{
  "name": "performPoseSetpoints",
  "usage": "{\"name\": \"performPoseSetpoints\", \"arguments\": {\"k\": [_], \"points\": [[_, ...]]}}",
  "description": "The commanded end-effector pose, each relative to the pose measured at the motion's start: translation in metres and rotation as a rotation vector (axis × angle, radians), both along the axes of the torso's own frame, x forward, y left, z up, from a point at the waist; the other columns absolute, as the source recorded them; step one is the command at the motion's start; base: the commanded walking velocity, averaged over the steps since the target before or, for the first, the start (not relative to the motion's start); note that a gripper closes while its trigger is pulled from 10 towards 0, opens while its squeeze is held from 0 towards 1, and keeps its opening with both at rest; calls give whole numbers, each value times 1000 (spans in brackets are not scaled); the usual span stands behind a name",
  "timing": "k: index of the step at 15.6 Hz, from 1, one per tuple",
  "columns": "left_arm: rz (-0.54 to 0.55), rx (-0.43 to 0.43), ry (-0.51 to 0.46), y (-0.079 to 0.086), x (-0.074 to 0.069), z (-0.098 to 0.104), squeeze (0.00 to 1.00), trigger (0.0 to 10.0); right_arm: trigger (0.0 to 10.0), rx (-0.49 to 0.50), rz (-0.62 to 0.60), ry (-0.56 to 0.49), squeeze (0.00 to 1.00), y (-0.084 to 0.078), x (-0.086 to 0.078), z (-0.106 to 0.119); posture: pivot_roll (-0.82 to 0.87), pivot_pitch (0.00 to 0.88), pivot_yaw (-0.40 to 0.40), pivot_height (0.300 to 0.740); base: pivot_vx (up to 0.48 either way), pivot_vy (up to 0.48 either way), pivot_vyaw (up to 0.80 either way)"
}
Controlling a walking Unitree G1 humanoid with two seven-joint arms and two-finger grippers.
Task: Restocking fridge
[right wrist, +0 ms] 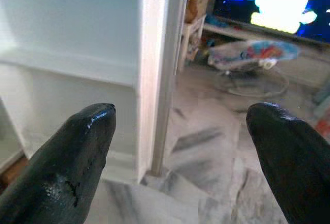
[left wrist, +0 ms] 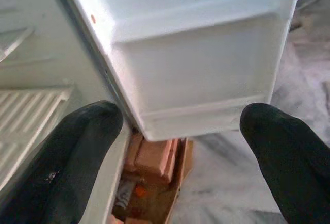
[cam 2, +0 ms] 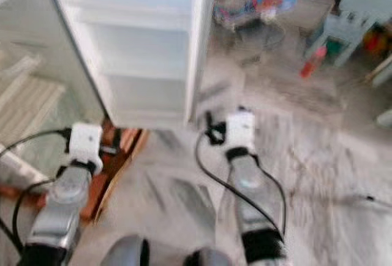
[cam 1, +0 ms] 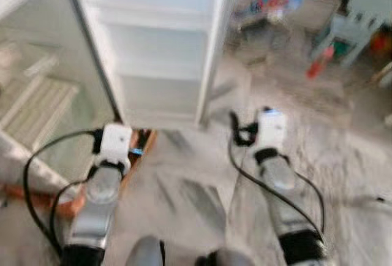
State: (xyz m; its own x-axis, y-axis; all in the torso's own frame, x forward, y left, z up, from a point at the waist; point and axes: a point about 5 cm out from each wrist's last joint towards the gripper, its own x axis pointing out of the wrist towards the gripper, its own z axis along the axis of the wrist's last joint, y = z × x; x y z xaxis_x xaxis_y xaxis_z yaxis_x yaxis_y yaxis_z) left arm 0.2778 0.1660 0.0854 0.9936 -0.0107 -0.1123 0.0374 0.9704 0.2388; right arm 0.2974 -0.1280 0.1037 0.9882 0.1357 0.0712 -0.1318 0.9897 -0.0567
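Fridge door just ahead of both spread jaws

Fridge door: we see it swung wide open, white, standing straight ahead of us with its inner side facing us.
Door shelves: we count white moulded bins stacked one above another down the inner face; those we can see into look bare.
Door edge: we see a pale vertical strip running down to the marbled grey floor.
Fridge body: we see it on our left of the door, pale, with a white ribbed rack inside; the head views are blurred.
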Motion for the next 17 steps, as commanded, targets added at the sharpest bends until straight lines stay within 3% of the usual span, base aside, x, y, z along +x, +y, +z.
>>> {"name": "performPoseSetpoints", "arguments": {"k": [1,12,17], "points": [[-30,-6,5,-11,2,0,0,10000,10000,-22,-29,8,0,-10,3,-1,136,147,-45,740,300,-371,0],[-70,-17,-4,-25,6,1,0,10000,10000,-18,-24,59,0,-8,-9,-18,108,166,-54,740,315,-355,-765],[-91,-16,-19,-30,9,4,0,10000,10000,-21,-19,59,0,-8,-13,-18,100,168,-54,740,439,0,-800]]}}
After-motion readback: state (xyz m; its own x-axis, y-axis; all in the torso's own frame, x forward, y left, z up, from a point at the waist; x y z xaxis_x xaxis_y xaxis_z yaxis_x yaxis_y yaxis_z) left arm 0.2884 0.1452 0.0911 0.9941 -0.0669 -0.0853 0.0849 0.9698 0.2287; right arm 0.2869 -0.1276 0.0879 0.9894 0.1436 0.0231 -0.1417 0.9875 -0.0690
